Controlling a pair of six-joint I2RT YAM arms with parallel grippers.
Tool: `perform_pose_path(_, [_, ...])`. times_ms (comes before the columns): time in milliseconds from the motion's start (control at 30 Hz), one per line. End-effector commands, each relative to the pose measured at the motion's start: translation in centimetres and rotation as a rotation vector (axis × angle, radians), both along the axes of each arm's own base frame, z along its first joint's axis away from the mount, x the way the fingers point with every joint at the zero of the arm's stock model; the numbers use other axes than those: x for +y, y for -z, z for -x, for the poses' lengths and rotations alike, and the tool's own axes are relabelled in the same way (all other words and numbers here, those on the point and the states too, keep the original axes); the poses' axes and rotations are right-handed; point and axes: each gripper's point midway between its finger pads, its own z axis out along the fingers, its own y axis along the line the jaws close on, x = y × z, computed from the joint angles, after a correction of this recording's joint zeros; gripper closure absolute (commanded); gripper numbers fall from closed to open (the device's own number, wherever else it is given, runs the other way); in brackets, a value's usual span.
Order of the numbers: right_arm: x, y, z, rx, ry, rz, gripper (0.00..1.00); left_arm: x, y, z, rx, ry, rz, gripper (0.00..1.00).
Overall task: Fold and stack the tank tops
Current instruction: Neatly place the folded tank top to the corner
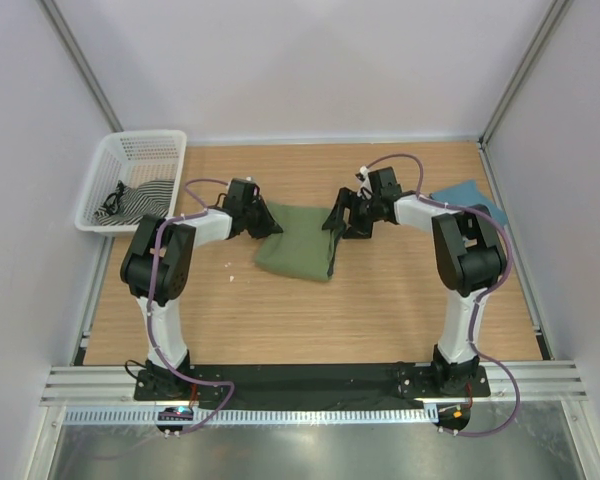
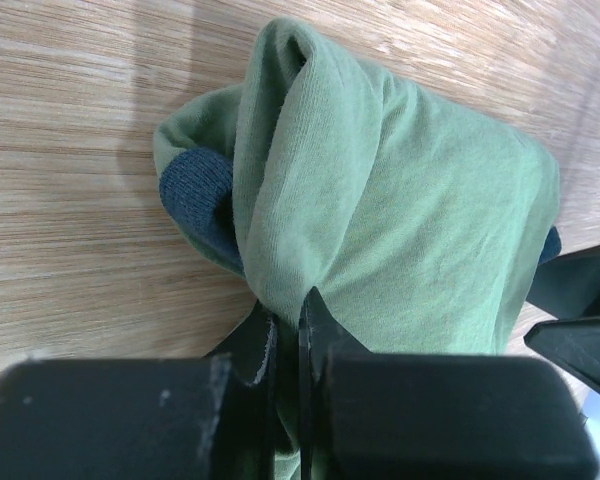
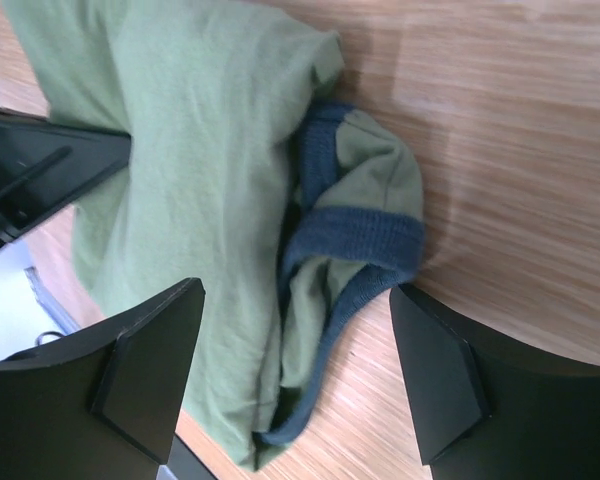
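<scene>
In the middle of the bench (image 1: 400, 300) the olive-green tank top (image 1: 298, 255) lies folded into a thick, roughly square bundle. The left claw (image 2: 288, 312) is pressed together on the bundle's left edge, pinching a raised ridge of green cloth between its fingertips. Beside that pinch a patch of navy trim (image 2: 202, 195) peeks out from under the fold, against the wood. The right claw (image 3: 295, 340) stands spread wide at the bundle's right edge, its two fingers straddling a loop of navy-edged armhole that spills from the fold. Farther back, against the right edge of the bench, the teal-blue tank top (image 1: 468, 196) lies well apart from the green one. At the far left corner a white basket (image 1: 145, 148) holds a striped cloth (image 1: 140, 198)
</scene>
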Motion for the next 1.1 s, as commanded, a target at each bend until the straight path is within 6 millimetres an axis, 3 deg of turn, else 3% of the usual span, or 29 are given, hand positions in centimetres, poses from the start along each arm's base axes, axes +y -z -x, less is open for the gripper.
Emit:
perform_pose_path(0, [1.4,-0.1,-1.2,-0.021,-0.001,-0.067,0.20,-0.3,-1.2,0.5,-0.014,0.025,-0.003,1.00])
perform_pose_path(167, [3.5,0.0,-1.0,-0.020,-0.040,-0.108,0.28,-0.5,-1.4,0.4,-0.017,0.026,-0.002,1.00])
perform_pose_path(300, [4.7,-0.1,-0.7,-0.018,-0.062,-0.118,0.45,-0.8,-1.6,0.4,-0.018,0.028,0.001,1.00])
perform_pose_path(333, [4.8,-0.3,-1.0,-0.021,-0.056,-0.128,0.55,-1.0,-1.6,0.4,-0.017,0.027,0.003,1.00])
perform_pose_path(433, [4.8,-0.6,-1.4,-0.026,-0.061,-0.141,0.71,-1.6,-1.7,0.3,-0.023,0.031,0.006,1.00])
perform_pose_path(600, [4.1,-1.6,-2.7,-0.031,-0.061,-0.217,0.89,-2.7,-1.5,-0.2,-0.038,0.020,0.029,1.00])
perform_pose_path(667, [2.8,-1.6,-3.1,-0.033,-0.037,-0.221,0.93,-3.5,-0.9,0.0,-0.021,0.026,0.034,1.00])
perform_pose_path(700, [2.3,-2.0,-3.3,-0.043,-0.032,-0.228,0.94,-4.5,-1.7,-0.6,-0.055,0.040,0.049,1.00])
perform_pose_path(833, [-1.6,-1.9,-3.5,-0.032,0.044,-0.220,0.95,-7.0,-1.7,-1.1,-0.077,0.045,0.051,1.00])
perform_pose_path(967, [-8.0,-0.8,-4.2,-0.019,0.171,-0.121,0.95,-9.5,-1.9,-1.9,-0.110,0.013,0.084,1.00])
perform_pose_path(1000, [-8.9,-0.7,-4.2,-0.015,0.190,-0.115,0.94,-11.0,-2.7,-2.2,-0.138,0.020,0.103,1.00])
perform_pose_path(1067, [-10.4,-0.7,-4.2,-0.014,0.223,-0.098,0.90,-12.3,-2.0,-2.5,-0.142,0.004,0.091,1.00])
